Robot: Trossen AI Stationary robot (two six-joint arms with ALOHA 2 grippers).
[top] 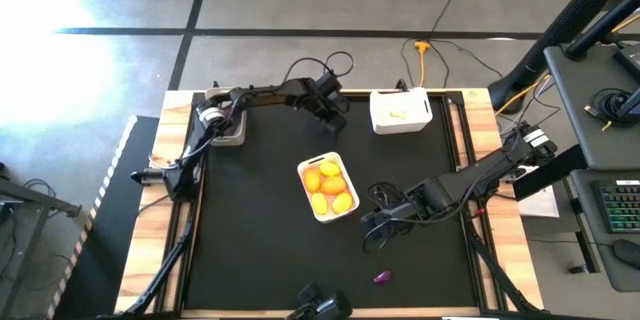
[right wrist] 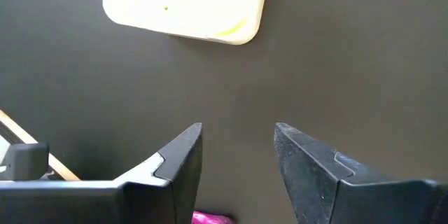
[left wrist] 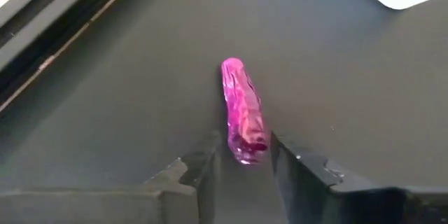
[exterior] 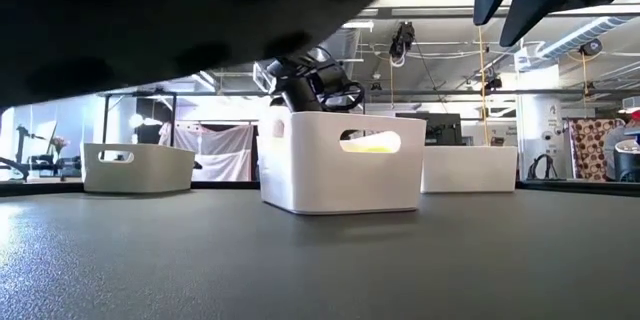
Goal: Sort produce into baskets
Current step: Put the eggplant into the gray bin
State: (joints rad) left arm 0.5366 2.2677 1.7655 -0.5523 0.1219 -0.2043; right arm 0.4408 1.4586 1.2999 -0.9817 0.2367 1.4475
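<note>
The purple vegetable [left wrist: 243,112] lies between the open fingers of my left hand [left wrist: 243,150]. My two fingers stand on both sides of its near end, and the rest sticks out in front of the hand, on the dark counter [top: 260,240]. I will hold it by the end, I think, so it can slide out easily when I let go over a basket.

The grey basket [top: 228,138] is back beside my left arm, near the counter's edge. I think the purple things go there, because the other baskets hold other colours.

A second purple piece [top: 382,277] lies on the counter just under and behind my right hand [right wrist: 238,127]. That hand is wide open and holds nothing. It hangs above the counter, I think, ready to drop down on the piece.

Out in front of my right hand is the middle white basket [top: 305,170], full of yellow and orange fruits [top: 330,185]. The far white basket [top: 385,120] sits near my left hand, with something pale inside.
</note>
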